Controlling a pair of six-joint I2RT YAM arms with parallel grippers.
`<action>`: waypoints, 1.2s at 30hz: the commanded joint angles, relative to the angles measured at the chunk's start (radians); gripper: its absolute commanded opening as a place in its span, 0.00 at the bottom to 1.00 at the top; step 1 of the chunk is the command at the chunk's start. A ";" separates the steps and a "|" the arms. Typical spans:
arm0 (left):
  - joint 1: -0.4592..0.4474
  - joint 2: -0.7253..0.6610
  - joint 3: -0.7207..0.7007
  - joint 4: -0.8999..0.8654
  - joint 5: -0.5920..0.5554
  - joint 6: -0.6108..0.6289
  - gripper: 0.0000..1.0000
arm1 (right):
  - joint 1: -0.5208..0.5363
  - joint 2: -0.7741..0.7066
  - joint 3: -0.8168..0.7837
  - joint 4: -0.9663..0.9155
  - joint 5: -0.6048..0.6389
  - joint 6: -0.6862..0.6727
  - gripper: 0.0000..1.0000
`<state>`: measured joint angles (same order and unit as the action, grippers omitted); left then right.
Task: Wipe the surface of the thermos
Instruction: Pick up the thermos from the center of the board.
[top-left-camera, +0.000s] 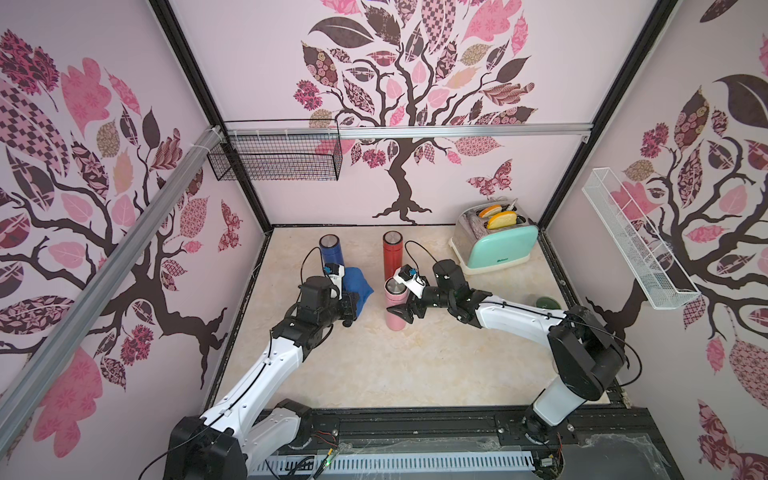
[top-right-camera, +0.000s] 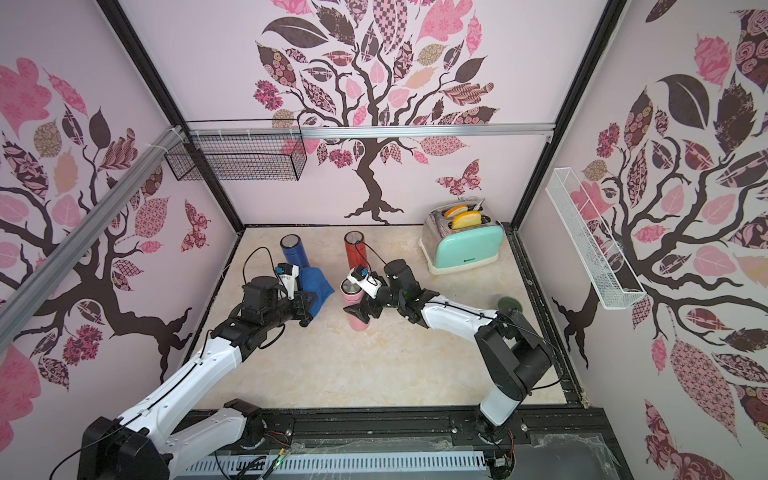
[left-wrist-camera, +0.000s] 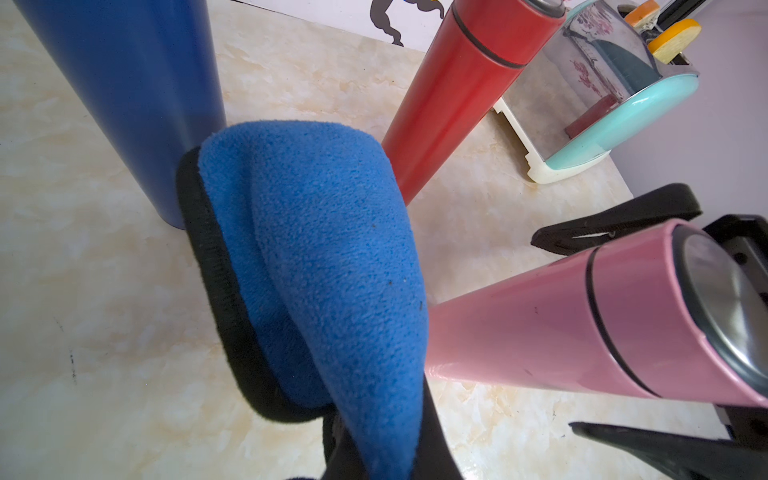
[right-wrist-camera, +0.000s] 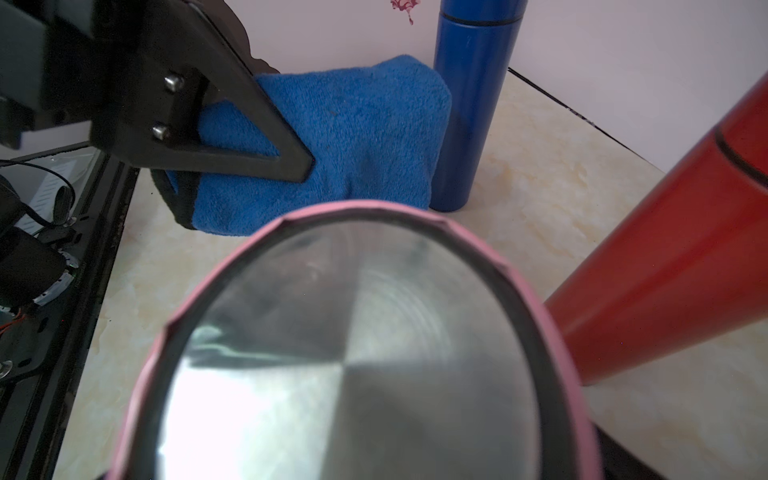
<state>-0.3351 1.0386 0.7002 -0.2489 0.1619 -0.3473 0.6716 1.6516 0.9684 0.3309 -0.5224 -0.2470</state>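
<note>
Progress: no wiping yet, I reckon. My left pincer (top-left-camera: 358, 300) clenches the blue cloth (top-left-camera: 357, 280), right pincer (top-left-camera: 401, 300) gapes around the pink thermos (left-wrist-camera: 519, 345).

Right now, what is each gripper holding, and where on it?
Left gripper pinches the blue cloth at one bunched end. Right gripper straddles the pink thermos, open, gripping nothing.

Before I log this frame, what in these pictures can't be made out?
- Left gripper fingertips: buried in the blue cloth, left wrist view.
- Pink thermos body: hidden behind its own blurred lid, right wrist view.
- Green round item: half hidden by the right arm, both top views.
- Toaster label: too small to read, both top views.
</note>
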 joint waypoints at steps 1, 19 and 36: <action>0.004 -0.021 0.004 0.012 0.001 0.004 0.00 | -0.003 -0.031 -0.033 0.129 0.003 0.044 0.96; 0.003 -0.040 0.041 -0.013 0.096 0.028 0.00 | -0.004 -0.020 -0.099 0.333 -0.013 0.106 0.90; 0.001 -0.034 0.270 -0.231 0.316 0.043 0.00 | -0.004 0.008 -0.082 0.321 -0.049 0.099 0.11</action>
<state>-0.3351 0.9932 0.9207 -0.4244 0.3733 -0.3138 0.6682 1.6482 0.8619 0.6567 -0.5533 -0.1570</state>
